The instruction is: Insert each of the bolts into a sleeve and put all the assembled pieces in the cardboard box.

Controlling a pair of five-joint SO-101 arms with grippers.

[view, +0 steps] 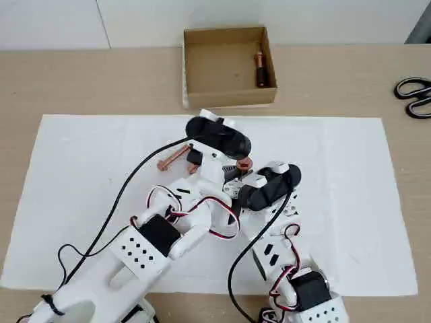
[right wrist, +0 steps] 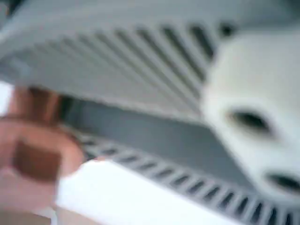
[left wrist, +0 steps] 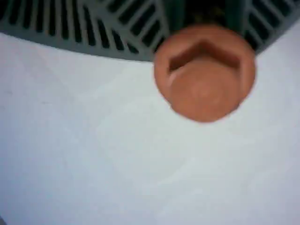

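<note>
A copper bolt (view: 172, 158) lies on the white mat, beside the left arm. A second copper piece (view: 244, 163) sits where the two arms meet, between my left gripper (view: 217, 149) and my right gripper (view: 250, 177). Seen end-on and very close in the left wrist view, its hex-socket head (left wrist: 204, 75) hangs over the mat under a ribbed grey part (left wrist: 93, 28). The right wrist view has the copper piece (right wrist: 35, 159) close beside ribbed grey plastic (right wrist: 140, 79). The cardboard box (view: 202, 67) at the back holds one assembled piece (view: 260, 67).
The white mat (view: 337, 202) covers most of the wooden table. Scissors (view: 414, 96) lie at the far right edge. A black cable (view: 128, 182) runs across the mat along the left arm.
</note>
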